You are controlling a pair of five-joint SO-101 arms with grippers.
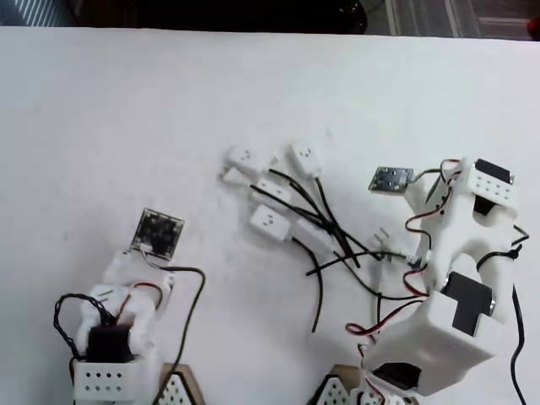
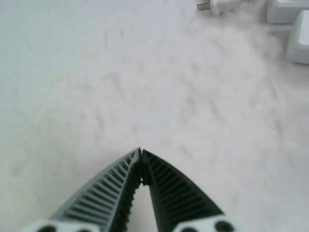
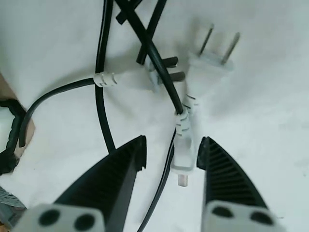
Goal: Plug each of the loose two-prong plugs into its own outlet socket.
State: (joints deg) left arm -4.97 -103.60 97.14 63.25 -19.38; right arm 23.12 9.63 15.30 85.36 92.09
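Down at the near edge of the white table [image 1: 101, 110] the left pincer [image 2: 141, 153] is clenched: its two ribbed fingers [image 2: 108, 193] meet at the tips and hold nothing, hanging over bare tabletop. Farther off on its side lies a small loose plug [image 2: 212, 6], with white blocks just beside it.

On the other side, the right pincer [image 3: 174, 141] is released, its dark fingers [image 3: 120, 171] spread wide. It grasps nothing. The prong end of a white plug [image 3: 183, 152] lies in the gap between them, with a black cable [image 3: 104, 121] running alongside. I cannot tell whether either finger touches the plug. Past the fingertips lies another white plug with two bare metal prongs that point away from the pincer. Just beside it lies a greyish plug [image 3: 155, 72] with two dark prongs, and a black cable crosses over it.

Farther out, towards the middle of the table, several black cables [image 1: 325, 219] lie tangled and crossing one another. They lead to a loose cluster of white sockets [image 1: 270, 222] lying on the tabletop, close together and at different angles. All three plugs near the right pincer are well apart from that cluster and sit in no socket.
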